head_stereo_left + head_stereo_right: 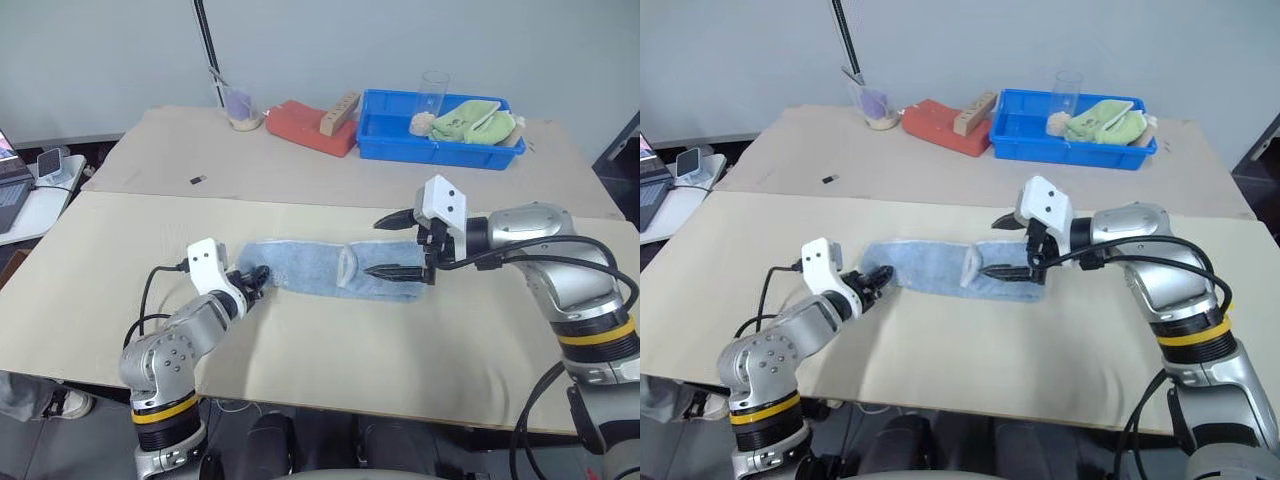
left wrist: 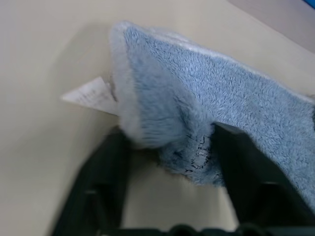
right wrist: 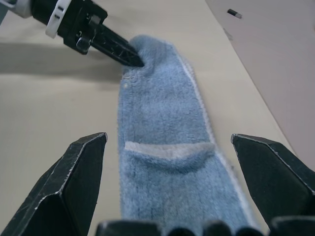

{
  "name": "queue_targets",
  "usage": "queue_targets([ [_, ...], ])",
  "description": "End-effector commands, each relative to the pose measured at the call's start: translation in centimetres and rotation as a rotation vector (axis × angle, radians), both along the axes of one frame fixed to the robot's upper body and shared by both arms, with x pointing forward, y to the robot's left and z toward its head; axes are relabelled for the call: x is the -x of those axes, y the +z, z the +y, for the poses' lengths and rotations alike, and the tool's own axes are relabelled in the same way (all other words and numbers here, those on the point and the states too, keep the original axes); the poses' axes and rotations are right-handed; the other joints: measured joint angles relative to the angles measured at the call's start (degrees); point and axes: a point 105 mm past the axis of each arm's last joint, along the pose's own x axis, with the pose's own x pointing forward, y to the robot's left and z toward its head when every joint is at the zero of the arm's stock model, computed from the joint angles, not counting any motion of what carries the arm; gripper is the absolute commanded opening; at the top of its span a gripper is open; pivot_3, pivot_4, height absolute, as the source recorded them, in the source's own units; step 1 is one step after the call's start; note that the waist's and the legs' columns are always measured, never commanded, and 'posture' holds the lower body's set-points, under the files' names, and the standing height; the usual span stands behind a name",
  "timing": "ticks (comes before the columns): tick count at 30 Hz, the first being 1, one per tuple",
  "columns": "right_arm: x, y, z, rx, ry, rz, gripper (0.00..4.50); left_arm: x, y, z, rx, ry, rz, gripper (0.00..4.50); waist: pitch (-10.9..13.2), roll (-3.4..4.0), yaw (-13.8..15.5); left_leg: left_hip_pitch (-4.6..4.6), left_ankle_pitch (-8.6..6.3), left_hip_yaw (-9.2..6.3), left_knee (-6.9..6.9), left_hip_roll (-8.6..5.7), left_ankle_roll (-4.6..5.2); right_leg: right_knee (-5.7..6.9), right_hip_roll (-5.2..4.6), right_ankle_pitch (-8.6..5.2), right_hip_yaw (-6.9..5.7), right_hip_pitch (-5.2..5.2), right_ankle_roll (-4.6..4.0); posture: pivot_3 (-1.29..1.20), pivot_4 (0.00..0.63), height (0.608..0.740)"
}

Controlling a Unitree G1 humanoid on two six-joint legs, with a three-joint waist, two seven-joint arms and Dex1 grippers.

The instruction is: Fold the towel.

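The towel lies on the table as a long narrow light blue strip, with its right end folded back over itself. My left gripper is at the strip's left end, closing on that corner; the left wrist view shows the terry cloth bunched between the fingers, beside a small white label. Over the right end, my right gripper hangs wide open with nothing held. In the right wrist view the towel runs between its fingers toward the left gripper.
At the back of the table stands a blue bin holding a light green cloth and a clear glass. Left of it are a red-orange pad, a wooden block and a cup. A small dark item lies mid-left.
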Motion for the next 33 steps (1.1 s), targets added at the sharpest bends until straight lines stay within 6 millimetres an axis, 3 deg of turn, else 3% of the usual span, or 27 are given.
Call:
queue_targets([
  [1,0.2,1.9,-0.4,-0.022,0.000,-0.059,4.50,-0.8,1.7,0.5,-0.011,0.046,-0.081,0.38,0.0,-0.03,-0.1,0.00,0.00,0.00,0.00,0.01,0.00,0.00,0.01,0.00,0.00,0.00,0.00,0.00,0.150,0.649],
  [2,0.3,2.0,-0.6,-0.022,-0.006,-0.060,4.50,-0.9,2.0,0.6,-0.021,0.047,-0.097,0.03,0.0,-0.04,-0.1,-0.01,0.00,0.00,0.00,0.02,0.00,0.01,0.01,0.00,0.00,0.00,0.00,0.00,0.150,0.649],
  [6,0.9,1.9,-1.6,0.000,-0.027,-0.051,4.50,-1.2,3.4,0.6,-0.122,-0.013,-0.192,0.03,0.0,-0.05,-0.2,-0.01,0.00,0.01,0.00,0.06,0.00,0.03,0.06,0.00,-0.01,-0.01,-0.01,0.00,0.150,0.649],
  [8,1.4,1.7,-2.6,0.027,-0.046,-0.040,4.50,-1.2,4.4,-0.4,-0.205,-0.120,-0.264,0.03,0.0,-0.04,-0.1,0.01,0.00,-0.02,-0.01,0.07,0.00,0.03,0.08,-0.02,-0.04,-0.03,-0.02,0.00,0.150,0.649],
  [13,3.2,1.3,-4.4,0.072,-0.078,0.009,4.50,-0.2,6.3,-5.4,-0.351,-0.523,-0.439,0.03,0.1,-0.07,0.2,0.01,0.00,0.03,-0.01,0.05,-0.01,-0.02,0.03,-0.03,-0.05,-0.07,-0.01,0.00,0.150,0.649],
  [17,4.5,1.2,-5.2,0.088,-0.103,0.041,4.50,0.0,6.8,-8.2,-0.367,-0.710,-0.501,0.03,0.2,-0.25,0.4,0.02,0.02,0.09,-0.01,0.03,-0.04,-0.08,0.01,-0.05,-0.09,-0.11,0.03,0.00,0.150,0.649],
  [20,5.6,1.2,-6.4,0.092,-0.172,0.059,4.50,0.0,6.8,-14.0,-0.384,-0.952,-0.586,0.03,0.2,-0.34,0.8,-0.03,0.02,0.09,-0.01,-0.02,-0.04,-0.09,0.01,-0.08,-0.10,-0.01,0.07,0.00,0.150,0.649],
  [22,6.0,1.2,-6.6,0.088,-0.198,0.059,4.50,-0.2,6.5,-15.9,-0.378,-1.020,-0.600,0.03,0.2,-0.31,1.2,0.00,0.02,0.25,0.00,-0.13,-0.04,-0.13,0.02,-0.08,-0.13,-0.03,0.09,0.00,0.150,0.649],
  [26,6.7,0.9,-6.5,0.079,-0.223,0.065,4.50,-0.2,5.2,-17.6,-0.404,-1.102,-0.622,0.03,0.2,-0.33,0.0,-0.12,-0.02,0.17,-0.08,-0.07,0.03,-0.08,0.05,-0.16,0.10,-0.01,0.11,0.00,0.150,0.649],
  [32,6.9,0.9,-6.6,0.060,-0.264,0.064,4.50,-0.4,5.3,-17.7,-0.385,-1.105,-0.636,0.03,0.3,-0.30,-0.3,-0.04,-0.01,0.04,-0.10,0.05,0.03,-0.01,0.21,-0.17,0.02,0.00,0.13,0.00,0.150,0.649],
  [33,6.9,0.8,-6.6,0.059,-0.266,0.065,4.50,-0.2,5.3,-17.7,-0.386,-1.118,-0.637,0.69,0.3,-0.30,-0.3,-0.04,-0.01,0.04,-0.10,0.05,0.03,-0.01,0.21,-0.17,0.03,0.00,0.13,0.00,0.150,0.649],
])
